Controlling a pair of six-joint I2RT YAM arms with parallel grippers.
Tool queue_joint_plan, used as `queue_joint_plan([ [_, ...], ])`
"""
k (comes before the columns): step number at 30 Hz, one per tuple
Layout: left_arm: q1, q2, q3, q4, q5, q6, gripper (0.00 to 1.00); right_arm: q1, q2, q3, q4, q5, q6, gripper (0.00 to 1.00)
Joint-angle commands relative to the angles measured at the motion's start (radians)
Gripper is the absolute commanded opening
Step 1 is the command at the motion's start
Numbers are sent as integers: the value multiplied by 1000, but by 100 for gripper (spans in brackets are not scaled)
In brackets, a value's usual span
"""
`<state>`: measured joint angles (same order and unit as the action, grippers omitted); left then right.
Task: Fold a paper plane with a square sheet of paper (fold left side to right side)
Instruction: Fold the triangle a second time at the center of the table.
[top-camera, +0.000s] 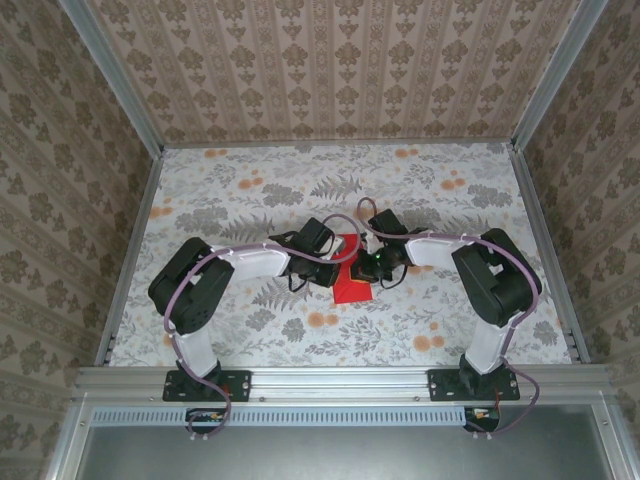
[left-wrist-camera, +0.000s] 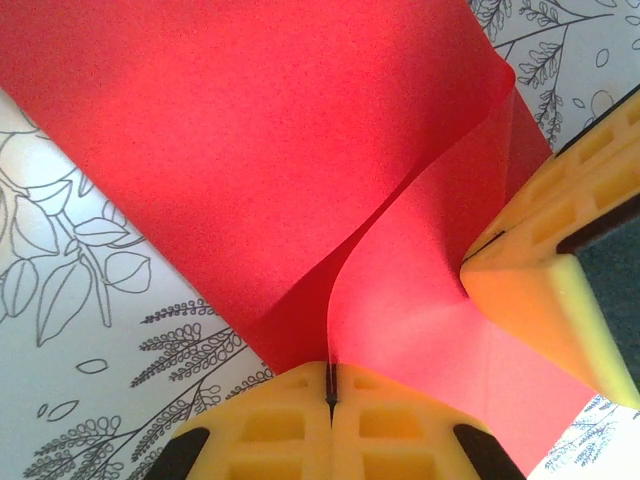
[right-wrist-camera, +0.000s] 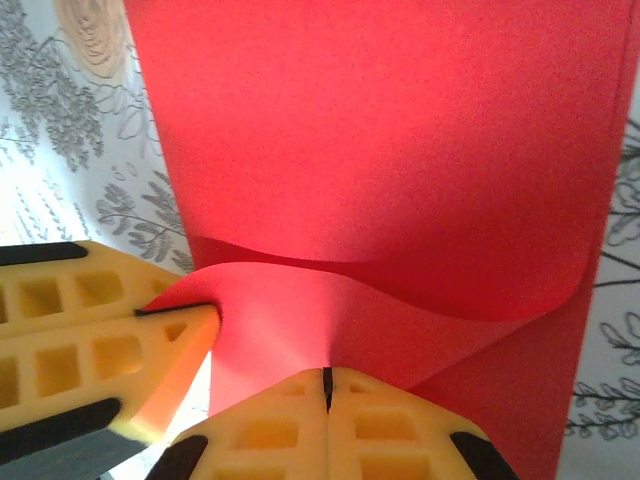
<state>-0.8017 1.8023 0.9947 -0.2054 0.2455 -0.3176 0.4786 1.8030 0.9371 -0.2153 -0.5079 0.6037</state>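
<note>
Centre of the top view: square sheet of paper (top-camera: 350, 288) mostly hidden under both wrists, only red patches showing. Wrist views cut off its far corners. Near edge is nipped by the left pincer (left-wrist-camera: 329, 392), clamped shut on it; right pincer (right-wrist-camera: 326, 390) is likewise closed on the paper. Sheet is thin, matte red, upper layer bowed in a soft curl. Fingertips (left-wrist-camera: 270, 425) are yellow, moulded with square pockets. Floral bench (top-camera: 250, 190) has open room on all sides.
</note>
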Motion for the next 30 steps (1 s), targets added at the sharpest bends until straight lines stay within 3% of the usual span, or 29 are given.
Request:
queue_joint_plan([
  [1, -14, 25, -10, -63, -18, 5, 0, 6, 27, 23, -66, 40, -29, 1],
  [10, -9, -20, 29, -94, -18, 7, 5, 6, 36, 16, -120, 77, -44, 1],
  [17, 22, -140, 38, -132, 23, -20, 20, 6, 39, 12, -115, 74, -44, 1],
  [20, 24, -174, 8, -111, 95, -49, 20, 6, 38, 14, -116, 75, -44, 1],
  [25, 14, -163, -60, 51, 321, -146, 19, 6, 38, 13, -119, 75, -45, 1],
  [30, -5, -106, -87, 130, 391, -193, 18, 6, 38, 14, -119, 75, -45, 1],
])
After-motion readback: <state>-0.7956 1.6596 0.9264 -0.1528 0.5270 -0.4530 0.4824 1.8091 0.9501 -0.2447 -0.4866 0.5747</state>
